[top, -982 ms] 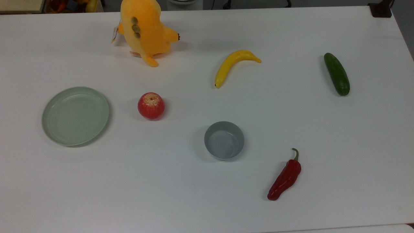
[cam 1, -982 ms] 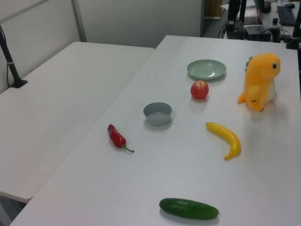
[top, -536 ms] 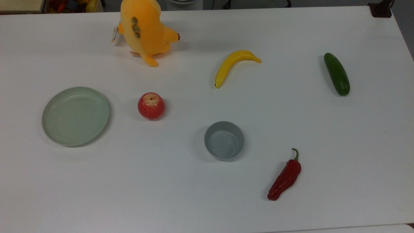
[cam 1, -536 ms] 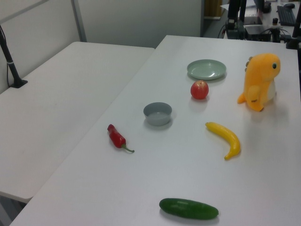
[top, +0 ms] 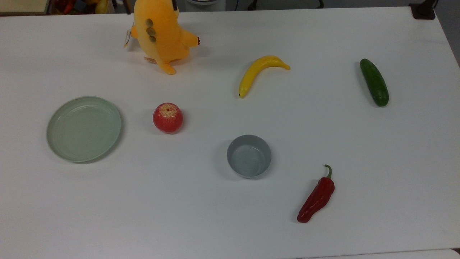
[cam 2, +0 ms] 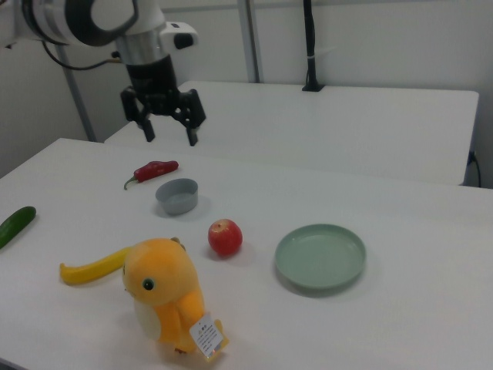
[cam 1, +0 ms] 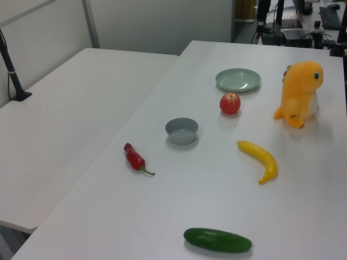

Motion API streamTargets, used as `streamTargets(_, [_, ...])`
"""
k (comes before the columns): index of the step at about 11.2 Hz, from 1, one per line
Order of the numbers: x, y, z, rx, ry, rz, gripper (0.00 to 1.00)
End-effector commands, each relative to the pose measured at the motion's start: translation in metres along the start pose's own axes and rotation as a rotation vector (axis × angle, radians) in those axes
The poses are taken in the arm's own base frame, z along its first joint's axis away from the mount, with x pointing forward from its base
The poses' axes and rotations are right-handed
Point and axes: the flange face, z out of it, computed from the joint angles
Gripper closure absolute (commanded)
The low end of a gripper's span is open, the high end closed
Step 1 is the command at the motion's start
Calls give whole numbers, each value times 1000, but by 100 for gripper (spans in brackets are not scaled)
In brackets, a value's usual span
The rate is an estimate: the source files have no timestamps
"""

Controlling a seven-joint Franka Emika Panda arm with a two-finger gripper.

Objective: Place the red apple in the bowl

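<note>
Taking the bowl (top: 248, 155) as the landmark, and starting from the near edge of the top view: the chili pepper (top: 316, 197) lies nearest, just below and to the top view's right of the bowl, apart from it. The bowl itself sits upright and holds nothing. Beyond it, toward the top view's left, the apple (top: 168, 117) rests on the white table (top: 215, 223), stem dimple up, clearly apart from the bowl and from the pale green plate (top: 57, 144) further out on that side. Further back from the bowl lie the banana (top: 258, 73) and, well off to the top view's right, the cucumber (top: 374, 82); the orange plush toy (top: 161, 32) stands at the far edge.

The apple looks smooth, round and hard-skinned, probably light; a round body like that may roll or slip out of a shallow pinch. The safest hold is likely from above, fingers closing across its widest middle, clear of the dimple.

The right view adds the arm: the gripper (cam 2: 168, 128) hangs high above the table on the plush toy's side, well short of the chili pepper and bowl, its fingers spread wide and holding nothing. The left view shows the bowl's upright wall and the open table between it and the apple (cam 1: 230, 103).
</note>
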Motion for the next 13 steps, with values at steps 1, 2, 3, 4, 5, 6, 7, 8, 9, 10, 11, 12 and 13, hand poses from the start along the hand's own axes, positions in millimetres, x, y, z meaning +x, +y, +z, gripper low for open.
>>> streamTargets(1, [17, 29, 28, -33, 34, -46, 0])
streamTargets(2, [18, 31, 46, -31, 21, -68, 0])
streamTargets(3, [22, 40, 64, -35, 28, -56, 0])
streamTargets(4, [25, 42, 82, -35, 18, -56, 0])
streamTargets(5, [29, 43, 104, -32, -1, -55, 0])
streamTargets(6, [34, 45, 121, -34, -14, -55, 0])
streamTargets(7, [37, 45, 135, -35, -18, -58, 0])
streamTargets(8, [40, 44, 156, -39, -15, -50, 0])
streamTargets(9, [39, 42, 174, -39, -15, -51, 0])
streamTargets(10, [38, 39, 190, -39, -17, -54, 0])
streamTargets(11, [40, 34, 207, -37, -24, -61, 0])
streamTargets(12, [45, 30, 216, -41, -19, -69, 0])
streamTargets(13, [50, 27, 228, -43, -9, -69, 0])
